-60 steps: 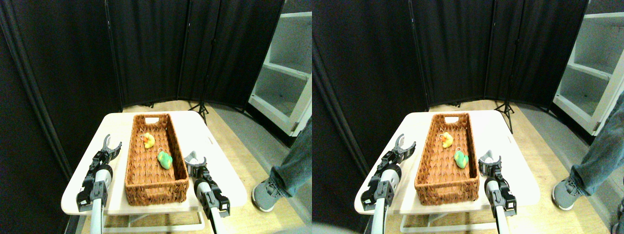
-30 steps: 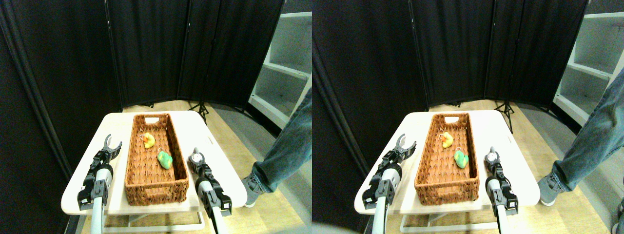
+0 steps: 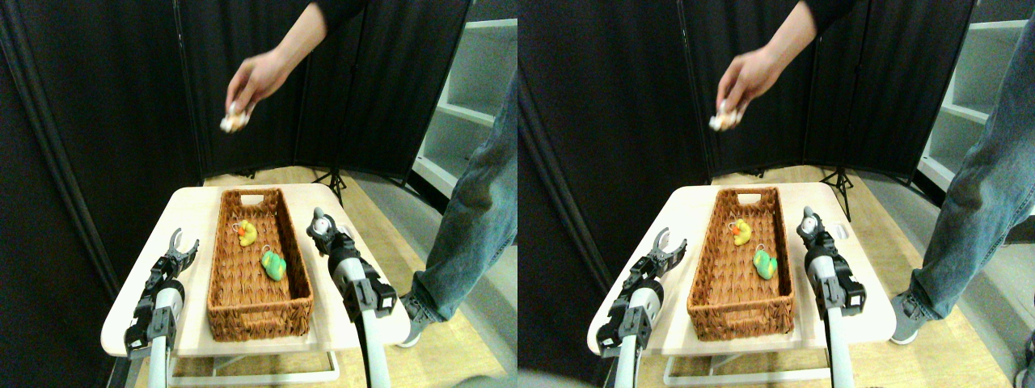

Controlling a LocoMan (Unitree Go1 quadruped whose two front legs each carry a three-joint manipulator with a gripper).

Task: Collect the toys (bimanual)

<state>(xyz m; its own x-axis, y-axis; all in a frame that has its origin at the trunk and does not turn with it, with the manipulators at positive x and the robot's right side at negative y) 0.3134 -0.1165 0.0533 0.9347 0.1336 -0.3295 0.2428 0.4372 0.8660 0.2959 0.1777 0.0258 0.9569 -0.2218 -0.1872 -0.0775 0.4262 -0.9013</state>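
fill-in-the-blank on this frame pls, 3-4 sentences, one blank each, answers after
1. The yellow toy and the green toy both lie inside the wicker ____.
2. The person's hand holds a small pale object ____ the table, not resting on it.
3. The left gripper is to the basket's left, with its jaws ____.
4. Of the two toys, the ____ one lies farther from the robot.

Missing words: basket; above; open; yellow

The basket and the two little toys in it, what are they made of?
The basket looks like woven brown wicker: you can see the braided strands, matte. The yellow toy and green toy look soft and rounded, probably plush, though they are too small to be sure.
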